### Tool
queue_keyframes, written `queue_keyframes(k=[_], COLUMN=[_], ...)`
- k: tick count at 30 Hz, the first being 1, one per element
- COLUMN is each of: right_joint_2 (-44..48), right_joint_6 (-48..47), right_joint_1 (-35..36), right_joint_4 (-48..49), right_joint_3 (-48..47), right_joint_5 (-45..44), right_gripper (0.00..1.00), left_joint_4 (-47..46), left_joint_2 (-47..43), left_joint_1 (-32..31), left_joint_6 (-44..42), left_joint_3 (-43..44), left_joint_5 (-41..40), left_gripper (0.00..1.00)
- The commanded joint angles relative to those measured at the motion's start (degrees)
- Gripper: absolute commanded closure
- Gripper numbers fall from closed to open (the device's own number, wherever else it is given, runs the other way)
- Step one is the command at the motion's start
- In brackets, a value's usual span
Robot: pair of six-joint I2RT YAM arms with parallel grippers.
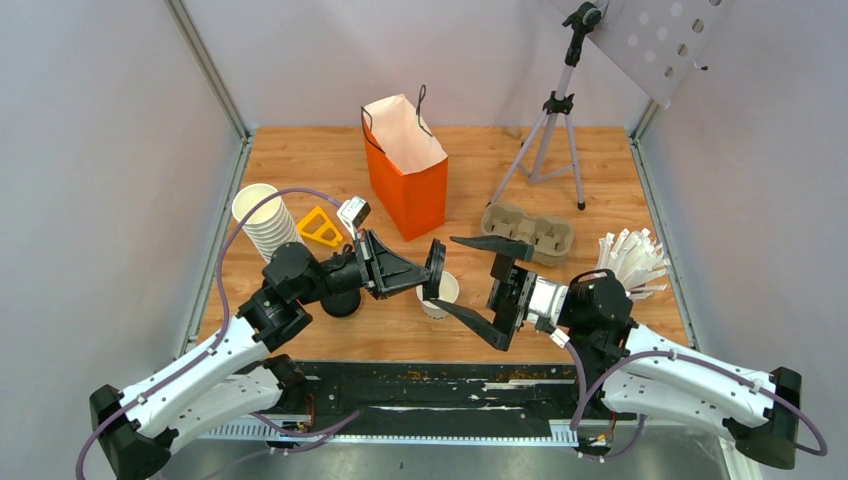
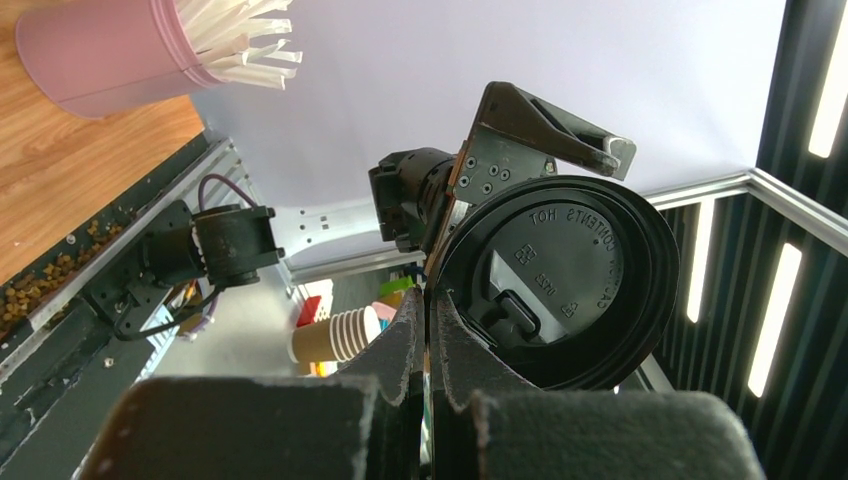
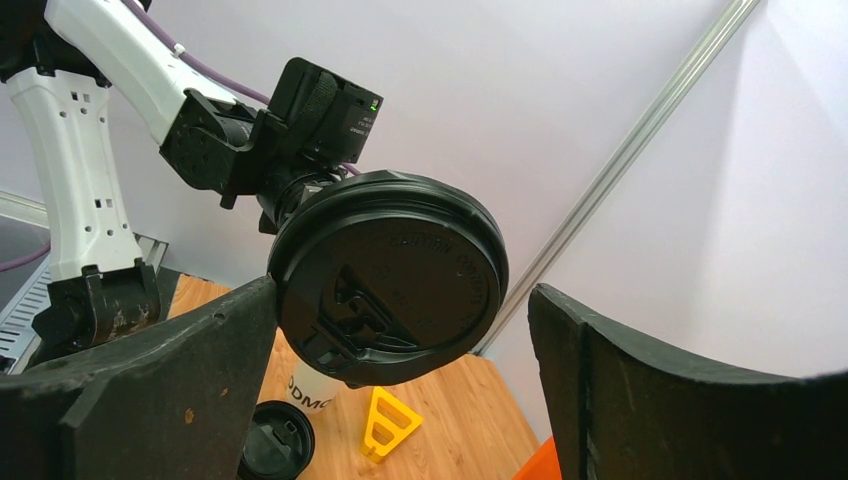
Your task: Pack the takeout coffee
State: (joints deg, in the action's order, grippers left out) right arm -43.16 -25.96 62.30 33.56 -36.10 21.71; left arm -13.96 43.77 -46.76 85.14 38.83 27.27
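Observation:
My left gripper (image 1: pixel 424 274) is shut on the rim of a loose black lid (image 1: pixel 436 266) and holds it on edge above a lidless white cup (image 1: pixel 441 296) on the table. In the left wrist view the fingertips (image 2: pixel 428 300) pinch the lid (image 2: pixel 560 285). My right gripper (image 1: pixel 447 272) is open, its two fingers either side of the lid without touching it; the right wrist view shows the lid (image 3: pixel 390 290) between the open jaws (image 3: pixel 400 300). Black lids lie under my left arm and show in the right wrist view (image 3: pixel 275 445). The orange bag (image 1: pixel 405 170) stands open behind.
A tall stack of lidless cups (image 1: pixel 264 222) and a yellow wedge (image 1: pixel 320 228) are at the left. A cardboard cup carrier (image 1: pixel 528 231), a tripod (image 1: pixel 548 140) and a pink holder of white sticks (image 1: pixel 630 262) are at the right.

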Motion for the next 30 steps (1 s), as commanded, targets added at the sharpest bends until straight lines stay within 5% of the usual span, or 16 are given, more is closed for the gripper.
queue_keyframes(k=[1, 30], right_joint_2=[-0.3, 2.9], right_joint_6=[-0.6, -4.8], right_joint_1=[0.7, 0.9], right_joint_4=[1.3, -9.6], right_joint_3=[-2.6, -2.0], right_joint_5=[1.2, 1.2], right_gripper=[0.05, 0.04], left_joint_4=[0.1, 4.1], left_joint_2=[-0.6, 1.0], left_joint_1=[-0.3, -0.3], left_joint_6=[-1.5, -4.2], left_joint_3=[2.4, 6.2], left_joint_5=[-0.3, 3.6], left_gripper=[1.0, 1.0])
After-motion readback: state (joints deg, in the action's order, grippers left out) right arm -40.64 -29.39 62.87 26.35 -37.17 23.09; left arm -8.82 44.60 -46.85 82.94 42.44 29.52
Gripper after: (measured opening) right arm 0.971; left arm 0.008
